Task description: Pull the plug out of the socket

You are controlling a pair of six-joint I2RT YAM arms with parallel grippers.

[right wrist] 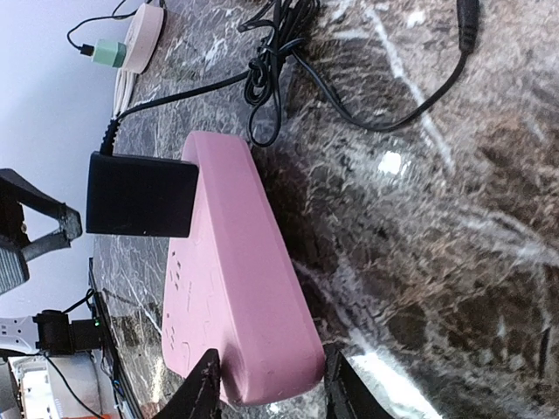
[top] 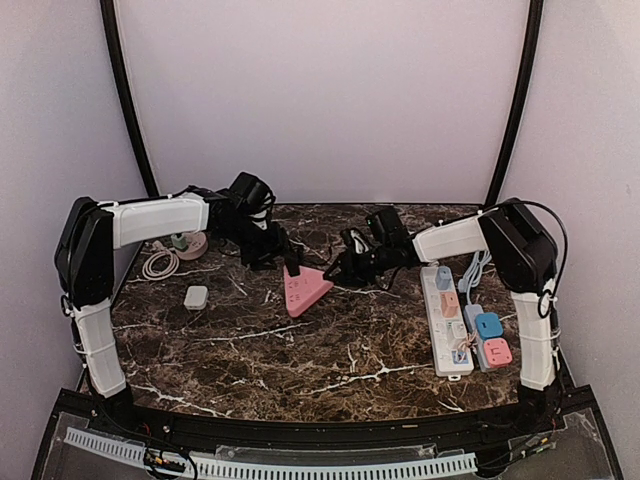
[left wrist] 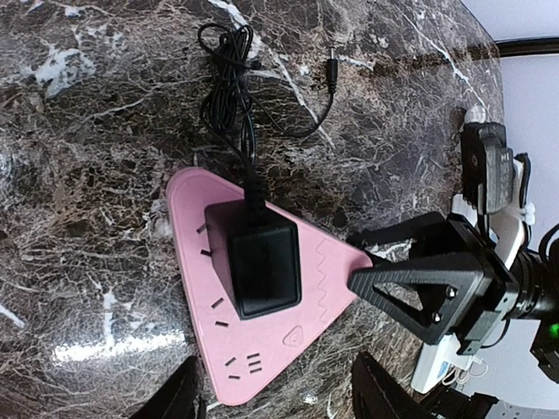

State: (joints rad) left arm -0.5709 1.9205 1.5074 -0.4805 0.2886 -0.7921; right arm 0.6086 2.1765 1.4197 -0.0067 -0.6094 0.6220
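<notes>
The right gripper (right wrist: 266,388) has its two fingers pressed against either side of one corner of a pink triangular socket (right wrist: 236,262), gripping it. The left gripper (left wrist: 279,397) hangs with its fingers apart over another edge of the socket, holding nothing. A black plug (left wrist: 262,266) sits pushed into the socket's top face, its cord (left wrist: 231,78) coiling away. The socket lies flat mid-table on a dark marble table (top: 300,350). A white power strip (top: 445,320) lies well to the right.
</notes>
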